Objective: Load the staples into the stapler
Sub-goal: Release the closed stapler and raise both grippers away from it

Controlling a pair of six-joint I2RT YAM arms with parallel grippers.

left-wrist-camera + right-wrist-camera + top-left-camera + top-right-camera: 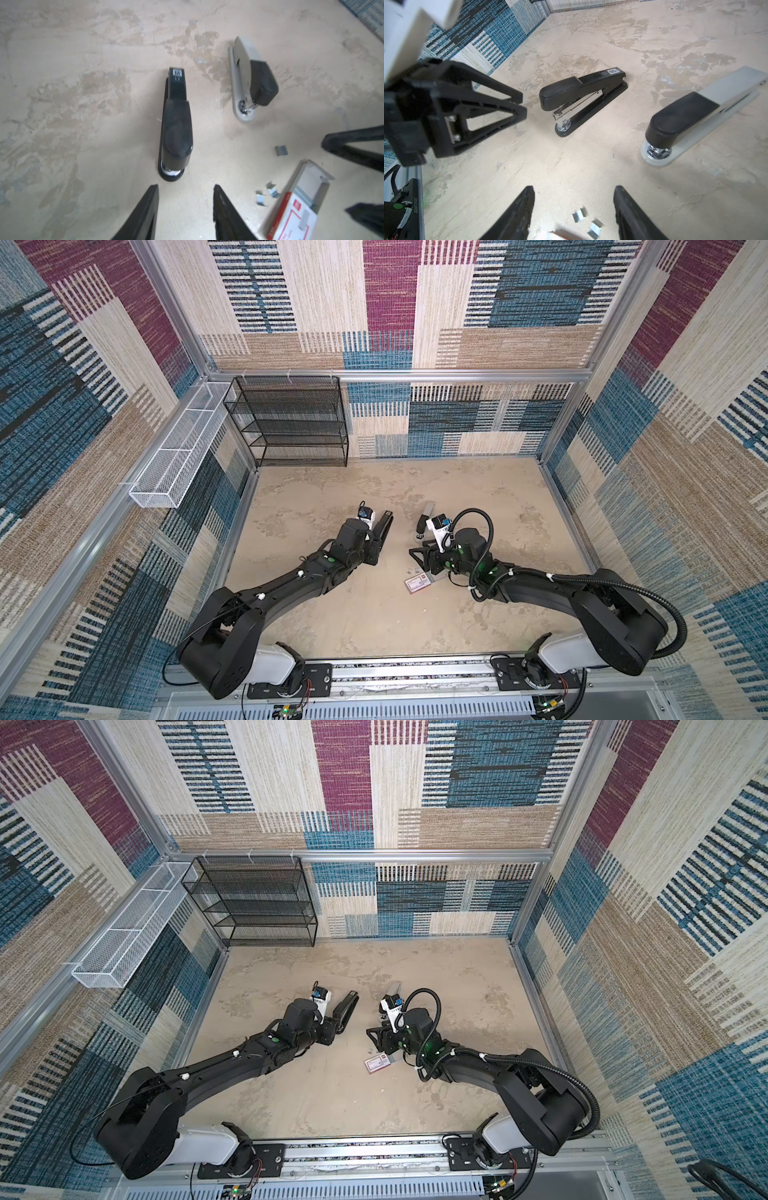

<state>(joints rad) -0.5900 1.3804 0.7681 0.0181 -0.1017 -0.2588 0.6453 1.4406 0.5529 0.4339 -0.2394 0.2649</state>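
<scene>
My left pincer [185, 188] gapes empty just short of the shut black stapler [176, 124], my right pincer [574, 188] hangs parted and empty over loose staples [578, 216] on the table [591, 166] beside their box [291, 221]; I reckon next comes swinging that lid open.
</scene>
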